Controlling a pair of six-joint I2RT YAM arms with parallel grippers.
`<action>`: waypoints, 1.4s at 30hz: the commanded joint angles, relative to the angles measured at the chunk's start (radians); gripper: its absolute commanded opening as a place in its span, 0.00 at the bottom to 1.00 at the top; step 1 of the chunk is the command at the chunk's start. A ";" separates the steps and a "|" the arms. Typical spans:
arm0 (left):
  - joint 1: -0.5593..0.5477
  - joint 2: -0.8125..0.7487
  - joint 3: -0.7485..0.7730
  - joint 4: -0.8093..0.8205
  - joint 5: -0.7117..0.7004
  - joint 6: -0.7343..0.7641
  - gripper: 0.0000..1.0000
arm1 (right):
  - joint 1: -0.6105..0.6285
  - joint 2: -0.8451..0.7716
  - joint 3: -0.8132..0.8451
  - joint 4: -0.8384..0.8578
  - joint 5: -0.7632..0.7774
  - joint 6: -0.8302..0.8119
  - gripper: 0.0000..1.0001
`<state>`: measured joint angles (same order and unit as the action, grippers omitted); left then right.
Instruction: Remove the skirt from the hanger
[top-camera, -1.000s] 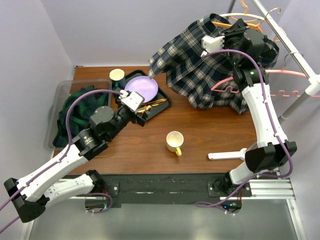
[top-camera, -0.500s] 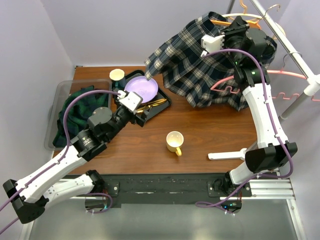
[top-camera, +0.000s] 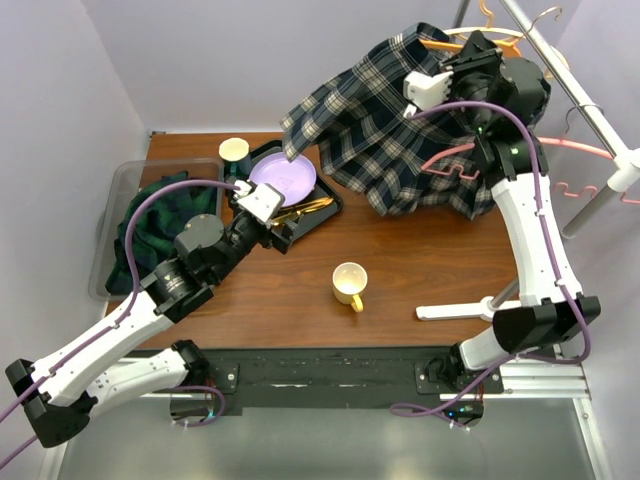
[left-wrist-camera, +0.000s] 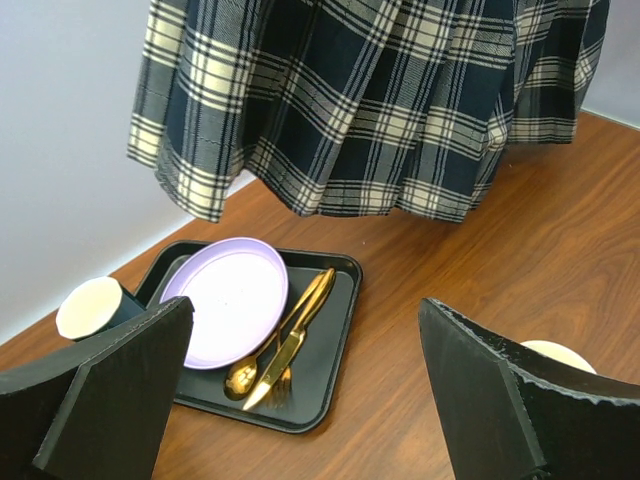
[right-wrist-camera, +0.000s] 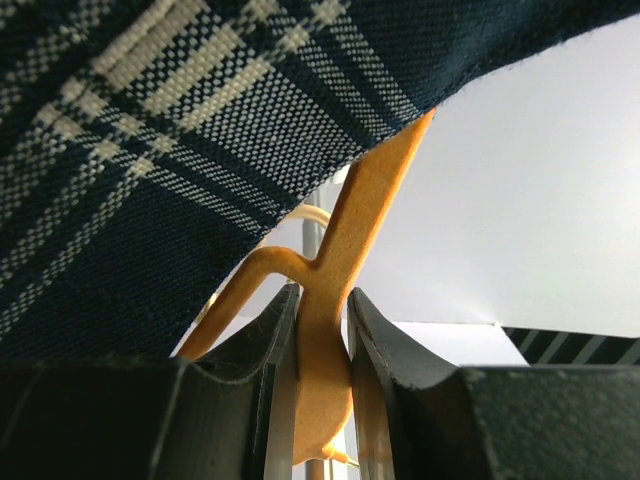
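The wooden worktop (top-camera: 420, 265) fills the middle of the top view. Above its far right corner hangs the plaid skirt (top-camera: 370, 130), navy with cream checks and on the orange hanger (right-wrist-camera: 340, 260). Its pleated hem is clear of the wood, and one corner of the hem reaches out over the far rim of the purple plate (top-camera: 283, 177).

The right arm stretches up to the skirt's waistband beside the metal rail (top-camera: 570, 85), where pink hangers (top-camera: 585, 147) also sit. The right gripper (right-wrist-camera: 322, 310) is pinching the flat orange stem of the hanger between its two fingers, just under the cloth.

The left arm lies across the near left part of the worktop. The left gripper (top-camera: 250, 192) is spread wide with nothing in it, at the near edge of the black tray (top-camera: 322, 205).

A clear bin (top-camera: 108, 230) at the left edge holds a dark green cloth (top-camera: 150, 215). The tray near the far edge carries the plate and gold cutlery (left-wrist-camera: 290, 345). A dark green cup (top-camera: 235, 152) stands just beside the tray's far left corner. A cream mug (top-camera: 349, 283) stands alone at mid-worktop, towards the near edge.
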<state>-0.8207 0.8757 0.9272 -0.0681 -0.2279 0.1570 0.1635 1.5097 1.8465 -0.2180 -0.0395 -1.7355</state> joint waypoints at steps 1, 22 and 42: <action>-0.003 -0.004 0.007 0.054 0.013 -0.024 1.00 | 0.004 -0.098 -0.004 0.124 -0.051 0.036 0.00; -0.003 0.023 0.044 0.080 -0.011 -0.028 1.00 | 0.027 -0.192 -0.136 0.053 -0.198 0.106 0.00; -0.005 0.109 0.429 -0.122 -0.125 0.038 1.00 | 0.123 -0.246 -0.165 0.089 -0.192 0.085 0.00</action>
<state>-0.8207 0.9581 1.2785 -0.1501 -0.3206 0.1505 0.2813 1.3151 1.6276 -0.2802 -0.2291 -1.6436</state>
